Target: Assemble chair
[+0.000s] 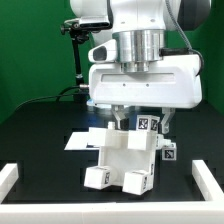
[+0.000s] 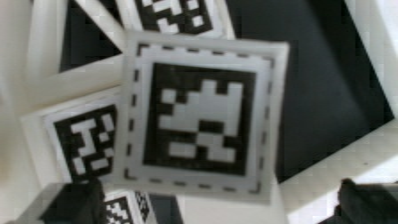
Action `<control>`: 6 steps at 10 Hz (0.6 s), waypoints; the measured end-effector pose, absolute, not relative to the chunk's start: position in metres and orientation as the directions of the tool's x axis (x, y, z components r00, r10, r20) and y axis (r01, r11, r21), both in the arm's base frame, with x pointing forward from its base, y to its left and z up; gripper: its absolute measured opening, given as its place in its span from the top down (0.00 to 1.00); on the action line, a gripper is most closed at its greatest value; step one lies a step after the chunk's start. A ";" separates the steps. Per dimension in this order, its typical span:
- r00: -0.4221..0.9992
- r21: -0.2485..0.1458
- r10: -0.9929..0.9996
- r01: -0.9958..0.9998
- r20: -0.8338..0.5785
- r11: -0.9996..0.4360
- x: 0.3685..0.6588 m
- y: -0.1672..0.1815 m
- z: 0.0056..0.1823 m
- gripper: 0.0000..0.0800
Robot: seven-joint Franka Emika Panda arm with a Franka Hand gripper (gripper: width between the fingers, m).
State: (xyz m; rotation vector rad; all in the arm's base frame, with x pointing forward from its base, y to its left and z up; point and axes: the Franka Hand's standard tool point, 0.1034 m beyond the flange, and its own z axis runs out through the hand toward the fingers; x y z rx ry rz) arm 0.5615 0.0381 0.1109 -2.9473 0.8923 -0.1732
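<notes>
The chair (image 1: pixel 125 160) is matt white and smooth-faced. Its tag (image 2: pixel 199 115) may be printed paper; the close view is blurred. The robot body (image 1: pixel 145 80) shines glossy white. The table (image 1: pixel 40 130) is dull black.

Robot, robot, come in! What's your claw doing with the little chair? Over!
Claw open, low over the chair. Tagged slab between its jaws, not clamped. Nothing seen in the way. Over.

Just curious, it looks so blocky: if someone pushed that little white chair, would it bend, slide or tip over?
Probably stiff: the chair is chunky blocks and slabs, none sagging. It rises fairly tall for its narrow base, so a push near the top might tip it. Its matte flat faces likely aren't slippery.
</notes>
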 end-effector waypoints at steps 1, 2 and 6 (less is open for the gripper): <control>0.833 -0.087 -0.544 -0.538 0.096 -0.839 0.562 0.034 0.114 0.19; 0.856 -0.081 -0.507 -0.501 0.103 -0.862 0.563 0.026 0.115 0.19; 0.902 -0.060 -0.412 -0.407 0.129 -0.911 0.570 0.014 0.110 0.19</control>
